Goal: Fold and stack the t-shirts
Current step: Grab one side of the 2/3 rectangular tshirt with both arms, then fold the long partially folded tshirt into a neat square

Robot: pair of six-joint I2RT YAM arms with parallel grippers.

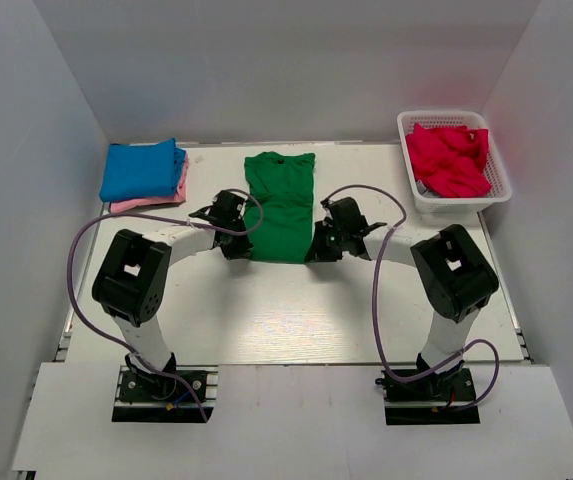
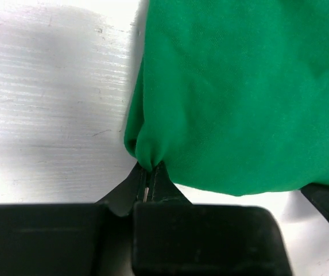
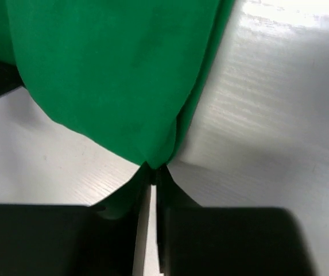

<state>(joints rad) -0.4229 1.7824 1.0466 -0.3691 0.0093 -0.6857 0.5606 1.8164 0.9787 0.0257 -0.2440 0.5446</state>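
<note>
A green t-shirt (image 1: 280,205) lies folded into a long strip in the middle of the table, collar at the far end. My left gripper (image 1: 236,245) is shut on its near left corner (image 2: 148,154). My right gripper (image 1: 322,247) is shut on its near right corner (image 3: 155,156). Both corners are pinched between the jaws and held at the shirt's near edge. A folded blue t-shirt (image 1: 143,168) lies on a folded pink one (image 1: 146,203) at the far left. Red t-shirts (image 1: 449,160) fill the basket.
A white lattice basket (image 1: 499,172) stands at the far right of the table. The stack of folded shirts sits at the far left corner. Grey walls close in the table on three sides. Purple cables loop beside each arm.
</note>
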